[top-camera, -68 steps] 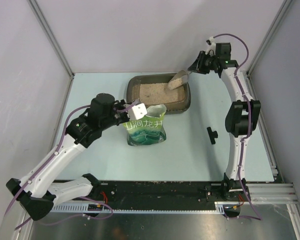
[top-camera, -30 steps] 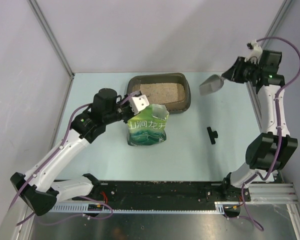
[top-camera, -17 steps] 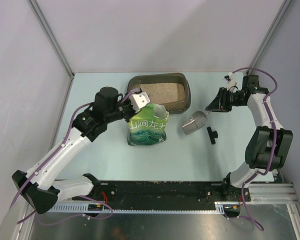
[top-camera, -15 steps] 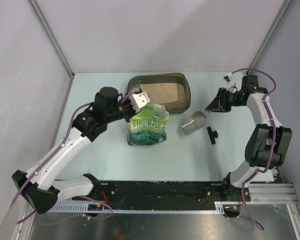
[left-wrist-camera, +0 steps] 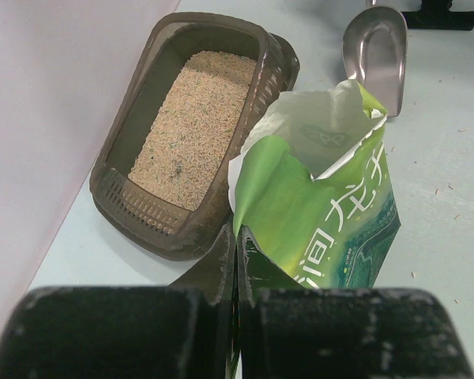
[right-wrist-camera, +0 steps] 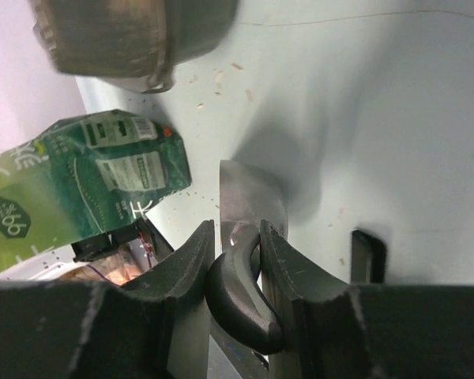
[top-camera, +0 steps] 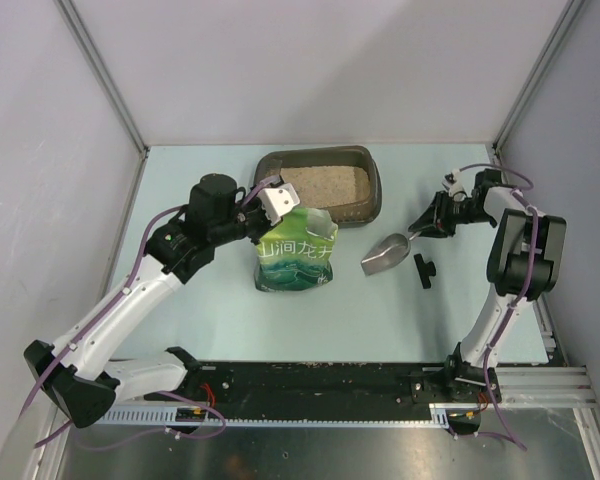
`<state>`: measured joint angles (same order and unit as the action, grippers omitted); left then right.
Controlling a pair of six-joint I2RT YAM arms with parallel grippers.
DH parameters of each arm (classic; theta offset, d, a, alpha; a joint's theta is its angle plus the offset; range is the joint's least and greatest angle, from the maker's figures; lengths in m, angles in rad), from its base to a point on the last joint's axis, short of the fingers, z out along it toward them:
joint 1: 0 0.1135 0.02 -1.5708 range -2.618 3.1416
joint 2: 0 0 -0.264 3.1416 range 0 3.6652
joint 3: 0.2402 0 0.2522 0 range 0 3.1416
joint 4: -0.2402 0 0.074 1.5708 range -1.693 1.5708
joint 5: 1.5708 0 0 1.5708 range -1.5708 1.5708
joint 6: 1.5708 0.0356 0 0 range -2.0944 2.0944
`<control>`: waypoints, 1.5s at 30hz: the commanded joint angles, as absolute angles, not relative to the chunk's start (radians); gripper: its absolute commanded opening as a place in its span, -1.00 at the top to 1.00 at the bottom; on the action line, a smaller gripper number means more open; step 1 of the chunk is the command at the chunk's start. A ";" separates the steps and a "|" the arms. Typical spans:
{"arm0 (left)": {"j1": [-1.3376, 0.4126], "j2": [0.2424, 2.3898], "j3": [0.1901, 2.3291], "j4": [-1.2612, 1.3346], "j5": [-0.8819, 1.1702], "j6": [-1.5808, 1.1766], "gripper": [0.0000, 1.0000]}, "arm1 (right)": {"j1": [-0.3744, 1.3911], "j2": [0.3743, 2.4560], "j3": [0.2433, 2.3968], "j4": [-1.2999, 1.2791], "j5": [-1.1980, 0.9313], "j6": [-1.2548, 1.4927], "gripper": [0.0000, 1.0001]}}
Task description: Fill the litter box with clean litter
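Scoop (top-camera: 383, 254) now down, right tool (top-camera: 420, 226) clamping it; left tool (top-camera: 278, 208) pinches bag (top-camera: 295, 258); litter (top-camera: 325, 181) beige.

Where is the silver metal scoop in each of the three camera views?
Top external: the silver metal scoop lies centre-right, right of the green printed bag.
Left wrist: the scoop is top right, beyond the bag.
Right wrist: the scoop is lower centre, held between the fingers; bag at left.
Shared landmark: the green printed bag.

Pale table (top-camera: 380, 320), litter box (top-camera: 376, 196), green pouch (top-camera: 296, 262), metal scoop (top-camera: 383, 254), black part (top-camera: 423, 269)
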<state>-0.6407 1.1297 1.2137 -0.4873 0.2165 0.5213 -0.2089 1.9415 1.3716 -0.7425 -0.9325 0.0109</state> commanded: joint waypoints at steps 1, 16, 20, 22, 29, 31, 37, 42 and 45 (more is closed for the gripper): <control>-0.640 1.106 1.227 -0.391 0.242 0.502 1.00 | -0.239 2.000 1.374 -0.698 -0.942 0.072 0.70; -0.640 1.101 1.226 -0.387 0.265 0.503 1.00 | -0.337 1.863 1.374 -0.721 -0.632 0.209 -0.99; -0.640 1.089 1.204 -0.383 0.271 0.495 1.00 | -0.342 1.729 1.393 -0.767 -0.565 0.137 -0.99; -0.638 1.085 1.198 -0.383 0.270 0.488 1.00 | -0.289 1.665 1.400 -0.767 -0.578 0.091 -0.99; -0.640 1.091 1.203 -0.380 0.285 0.453 1.00 | 0.035 1.463 1.440 -0.671 -0.683 0.087 -0.86; -0.640 1.089 1.206 -0.377 0.284 0.443 1.00 | 0.151 1.465 1.482 -0.661 -0.683 0.104 -0.79; -0.640 1.072 1.204 -0.373 0.264 0.448 0.99 | 0.319 1.537 1.583 -0.683 -0.601 0.100 -0.64; -0.637 1.057 1.195 -0.368 0.258 0.453 1.00 | 0.425 1.592 1.640 -0.722 -0.577 0.072 -0.51; -0.634 1.051 1.189 -0.365 0.258 0.456 1.00 | 0.465 1.617 1.644 -0.742 -0.548 0.072 -0.37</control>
